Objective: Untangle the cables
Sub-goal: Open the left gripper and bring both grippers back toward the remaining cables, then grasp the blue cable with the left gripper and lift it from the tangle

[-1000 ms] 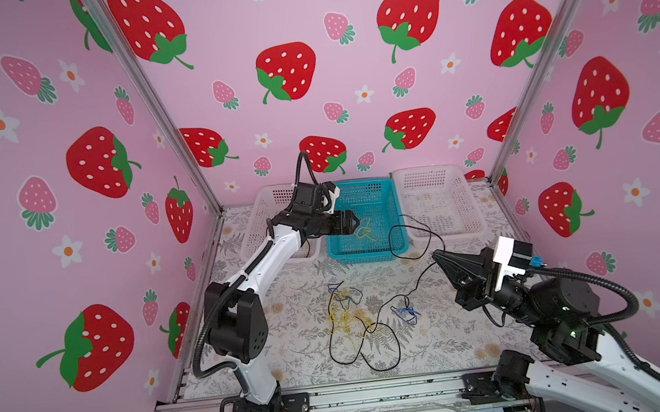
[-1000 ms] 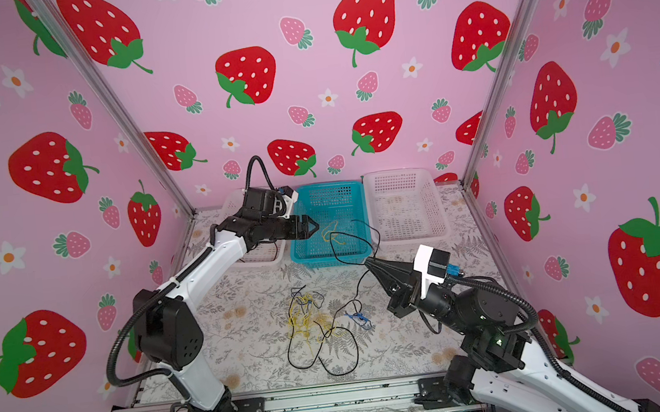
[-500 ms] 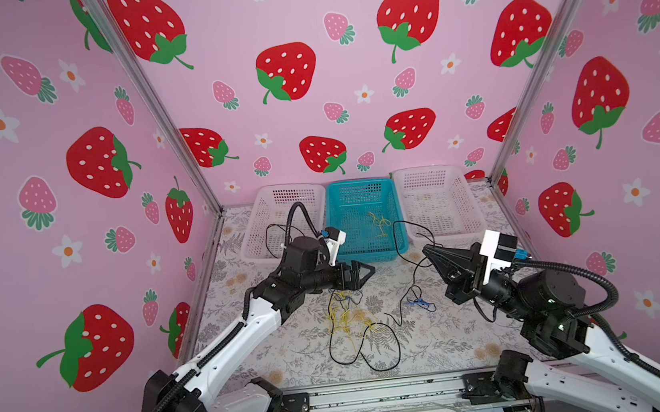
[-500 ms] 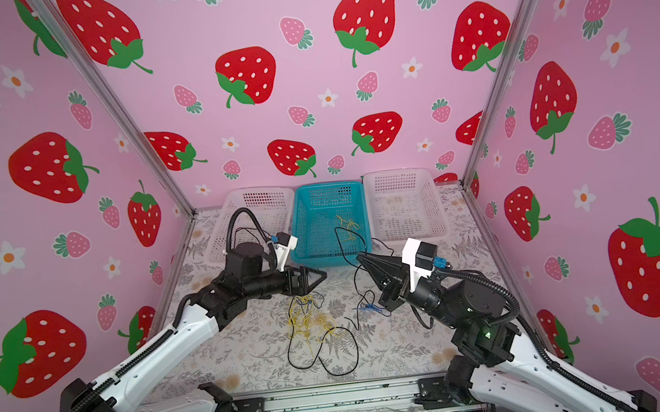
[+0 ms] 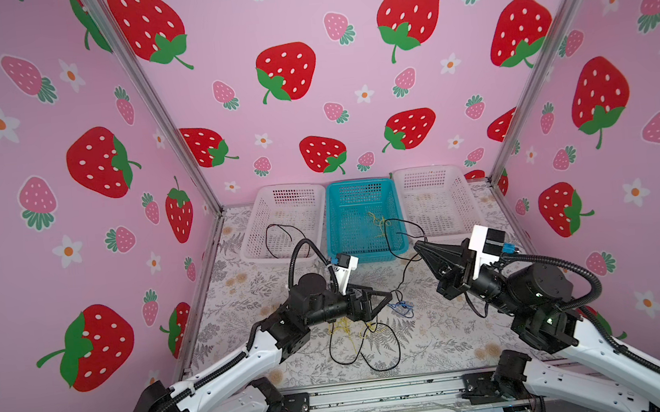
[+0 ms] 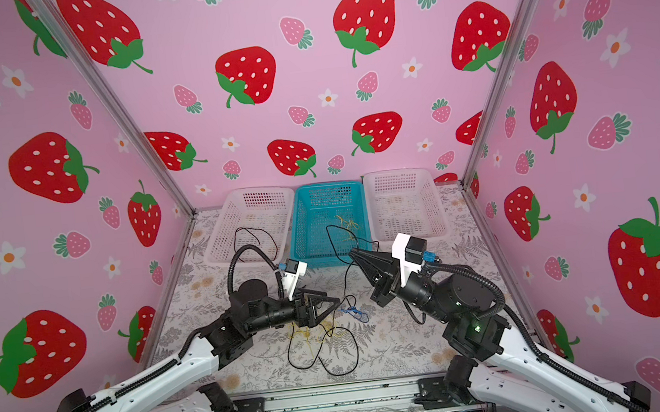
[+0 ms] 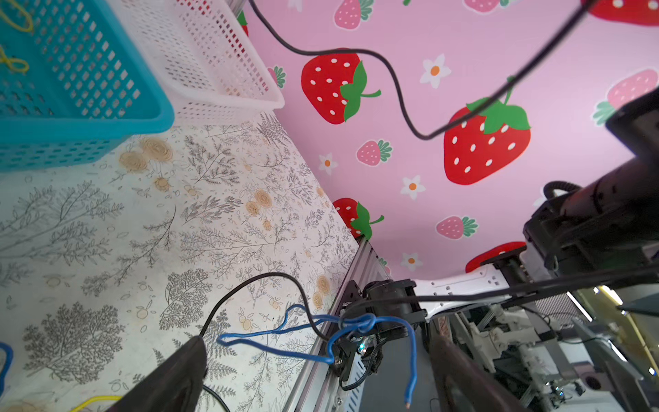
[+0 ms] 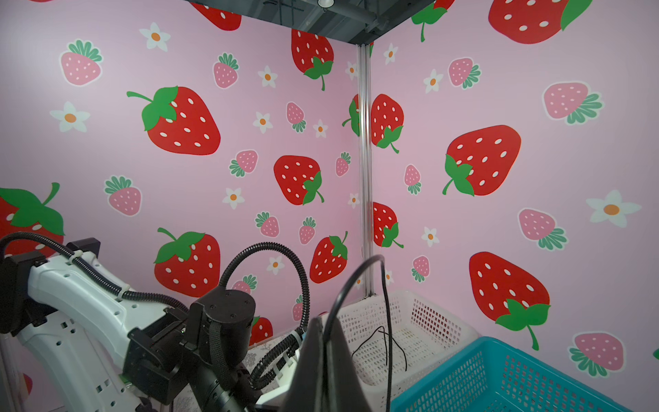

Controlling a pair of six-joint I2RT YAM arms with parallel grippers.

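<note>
Thin black, yellow and blue cables (image 5: 374,327) lie tangled on the floral mat (image 5: 438,342), with one yellow strand (image 5: 376,223) in the teal mesh basket (image 5: 367,255).
The left wrist view shows the left gripper (image 7: 319,342) spread wide and empty, with the knotted blue cable (image 7: 360,323) between its fingers. The right wrist view shows the right gripper (image 8: 321,324) pinched closed on a black cable (image 8: 376,256).

Pink strawberry-print walls (image 5: 300,18) on three sides (aluminium corner posts (image 5: 156,108)); fern-and-flower printed floor (image 5: 237,292); even light.

cables (image 5: 361,339) lie on the table (image 5: 450,328) before the middle basket (image 5: 367,255) of three.
</note>
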